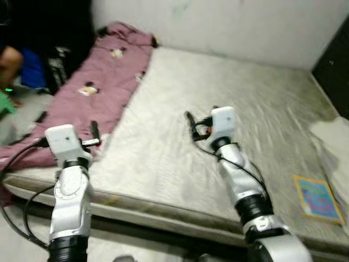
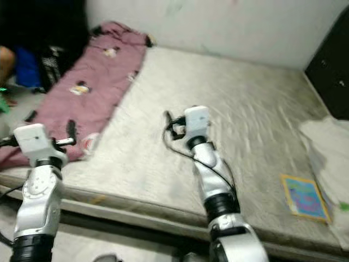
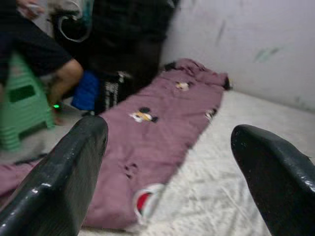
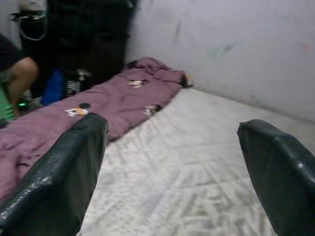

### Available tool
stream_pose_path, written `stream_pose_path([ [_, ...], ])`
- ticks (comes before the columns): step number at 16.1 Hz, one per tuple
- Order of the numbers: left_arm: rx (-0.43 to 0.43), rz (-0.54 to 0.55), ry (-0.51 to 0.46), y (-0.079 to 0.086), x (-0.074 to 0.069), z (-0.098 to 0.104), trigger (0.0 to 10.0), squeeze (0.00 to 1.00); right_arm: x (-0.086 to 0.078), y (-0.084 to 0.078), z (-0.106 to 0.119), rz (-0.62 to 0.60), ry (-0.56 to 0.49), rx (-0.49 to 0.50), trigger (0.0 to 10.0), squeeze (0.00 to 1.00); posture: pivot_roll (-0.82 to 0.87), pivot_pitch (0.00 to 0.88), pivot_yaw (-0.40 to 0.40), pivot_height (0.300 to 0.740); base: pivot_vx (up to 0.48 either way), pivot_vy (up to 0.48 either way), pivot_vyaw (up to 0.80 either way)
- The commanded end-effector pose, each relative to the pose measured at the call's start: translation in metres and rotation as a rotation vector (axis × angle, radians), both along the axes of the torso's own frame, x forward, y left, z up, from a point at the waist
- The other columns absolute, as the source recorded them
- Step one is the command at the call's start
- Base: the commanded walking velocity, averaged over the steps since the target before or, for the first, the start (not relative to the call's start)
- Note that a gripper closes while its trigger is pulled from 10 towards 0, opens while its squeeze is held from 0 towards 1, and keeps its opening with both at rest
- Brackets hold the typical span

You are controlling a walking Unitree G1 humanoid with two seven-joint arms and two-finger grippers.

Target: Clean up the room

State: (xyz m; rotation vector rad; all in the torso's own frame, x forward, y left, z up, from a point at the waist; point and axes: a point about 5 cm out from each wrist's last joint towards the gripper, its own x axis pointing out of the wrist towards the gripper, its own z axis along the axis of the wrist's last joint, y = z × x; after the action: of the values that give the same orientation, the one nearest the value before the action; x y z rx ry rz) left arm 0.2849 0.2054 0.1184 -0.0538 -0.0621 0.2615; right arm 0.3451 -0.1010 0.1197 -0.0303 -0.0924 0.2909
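No legible writing or brand marks in any view; prints on the blanket are blurred cartoon figures only.

Count: one bare grey mattress [image 1: 229,125], one mauve blanket [image 1: 92,93], one colourful booklet [image 1: 318,198], one pile of pale cloth [image 1: 332,144], one green stool [image 3: 22,105], one dark cabinet [image 1: 334,68]. No containers made out.

Left gripper [image 3: 167,167]: spread wide, nothing between its fingers [image 3: 64,182]. It is held over the near left edge of the mattress, and the blanket lies just ahead of it, running away along the mattress's left side toward the wall [image 1: 229,24]. A red-and-white patch [image 3: 145,201] at the blanket's near edge sits just ahead of the fingers.

Right gripper [image 4: 172,172]: also released, fingers [image 4: 59,177] well apart, empty. It is raised over the middle of the mattress, with the blanket ahead and to its left. Booklet and cloth pile lie well apart from it, off to its right.

A person's leg [image 3: 61,81] shows beside the stool, beyond the blanket's left edge.
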Motion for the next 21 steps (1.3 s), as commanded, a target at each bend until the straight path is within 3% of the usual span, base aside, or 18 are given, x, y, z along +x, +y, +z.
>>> stream_pose_path([
  [1, -0.016, -0.04, 0.002, -0.0129, 0.0026, -0.0005, 10.0, 0.0, 0.0015, -0.0168, -0.0004, -0.047, 0.002, -0.01, 10.0, 0.0, 0.05, 0.0, -0.064, 0.74, 0.0, 0.48, 0.0],
  [4, -0.018, -0.042, 0.003, -0.013, 0.003, -0.0012, 10.0, 0.0, 0.0018, -0.0162, -0.0022, -0.046, 0.016, -0.004, 10.0, 0.0, 0.05, 0.0, -0.063, 0.74, 0.0, 0.48, 0.0],
  [7, -0.023, -0.046, -0.017, -0.0135, 0.003, 0.0004, 10.0, 0.0, 0.0018, -0.0156, -0.0029, -0.043, 0.023, 0.003, 10.0, 0.0, 0.05, 0.0, -0.064, 0.74, 0.0, 0.48, -0.75],
  [18, -0.036, -0.102, -0.046, -0.0186, 0.0028, 0.0046, 10.0, 0.0, 0.0027, -0.0147, -0.0041, -0.036, 0.036, 0.005, 10.0, 0.0, 0.05, 0.0, -0.065, 0.74, 0.0, 0.0, -0.07],
  [21, -0.035, -0.107, -0.049, -0.0188, 0.0031, 0.0052, 10.0, 0.0, 0.0032, -0.0145, -0.004, -0.038, 0.037, 0.005, 10.0, 0.0, 0.05, 0.0, -0.064, 0.74, 0.299, 0.0, -0.72],
])
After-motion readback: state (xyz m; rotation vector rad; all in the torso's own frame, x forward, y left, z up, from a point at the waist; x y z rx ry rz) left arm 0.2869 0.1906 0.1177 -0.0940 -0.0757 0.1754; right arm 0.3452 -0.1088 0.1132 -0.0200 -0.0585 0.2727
